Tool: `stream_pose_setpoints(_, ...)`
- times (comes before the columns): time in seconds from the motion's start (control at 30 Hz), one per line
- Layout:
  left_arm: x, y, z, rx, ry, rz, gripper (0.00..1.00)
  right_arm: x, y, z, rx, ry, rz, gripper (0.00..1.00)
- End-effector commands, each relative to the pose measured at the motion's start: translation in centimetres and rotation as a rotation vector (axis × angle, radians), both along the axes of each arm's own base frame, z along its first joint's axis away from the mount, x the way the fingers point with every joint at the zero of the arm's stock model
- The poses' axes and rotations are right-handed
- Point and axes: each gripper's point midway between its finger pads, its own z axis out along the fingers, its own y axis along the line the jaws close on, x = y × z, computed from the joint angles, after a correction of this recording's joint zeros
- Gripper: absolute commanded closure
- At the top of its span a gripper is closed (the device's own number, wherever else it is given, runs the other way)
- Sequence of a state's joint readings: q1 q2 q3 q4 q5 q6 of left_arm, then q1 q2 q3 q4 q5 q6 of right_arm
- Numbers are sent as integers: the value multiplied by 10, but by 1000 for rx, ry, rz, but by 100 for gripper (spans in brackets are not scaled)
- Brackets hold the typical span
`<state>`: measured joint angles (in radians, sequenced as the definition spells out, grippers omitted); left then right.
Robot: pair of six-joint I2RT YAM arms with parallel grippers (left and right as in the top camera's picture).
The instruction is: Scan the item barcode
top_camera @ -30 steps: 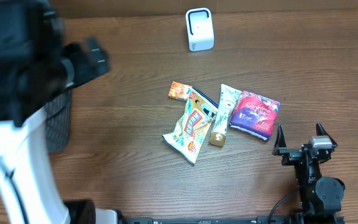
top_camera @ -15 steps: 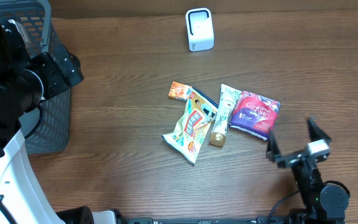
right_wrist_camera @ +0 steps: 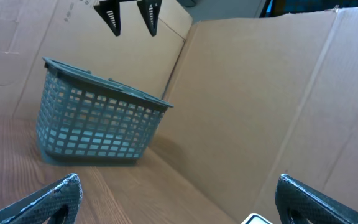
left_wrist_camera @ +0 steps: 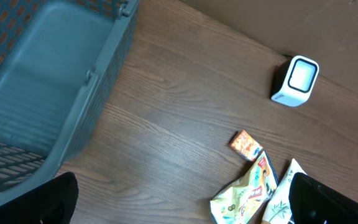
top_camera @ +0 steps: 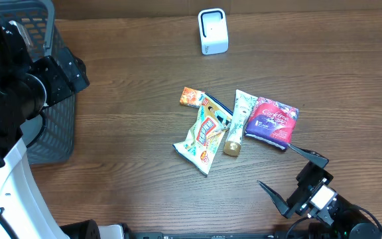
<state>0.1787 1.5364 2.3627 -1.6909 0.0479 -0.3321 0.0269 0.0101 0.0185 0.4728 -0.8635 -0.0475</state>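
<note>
- Magenta foil pouch, probably our item, lies mid-way across the brown wooden worktop, just beside a cream squeeze tube and near the right fingers.
- We judge it light, soft, crinkly and slippery, so we should pinch a sealed edge.
- Both the right and left fingers are spread wide and hold nothing.
- A white box scanner stands well apart.
</note>
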Motion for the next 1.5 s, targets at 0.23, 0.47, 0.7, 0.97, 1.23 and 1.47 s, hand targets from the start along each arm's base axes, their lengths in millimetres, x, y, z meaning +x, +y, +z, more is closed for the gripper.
stream_pose_setpoints(0.23,-1,2,2,23,-3,-11,0,23,2,-70,-4,404,13,0)
stream_pose_setpoints(0.47,-1,2,2,23,-4,-11,0,24,2,-100,-8,570,16,0)
stream_pose_setpoints(0.7,-1,2,2,23,-3,-11,1,24,2,-100,-8,570,16,0)
stream_pose_setpoints(0.97,-1,2,2,23,-4,-11,0,24,2,-100,-8,570,16,0)
stream_pose_setpoints(1.23,-1,2,2,23,-3,-11,0,24,2,-100,-8,570,16,0)
stream_pose_setpoints(1.47,-1,2,2,23,-4,-11,0,24,2,-100,-8,570,16,0)
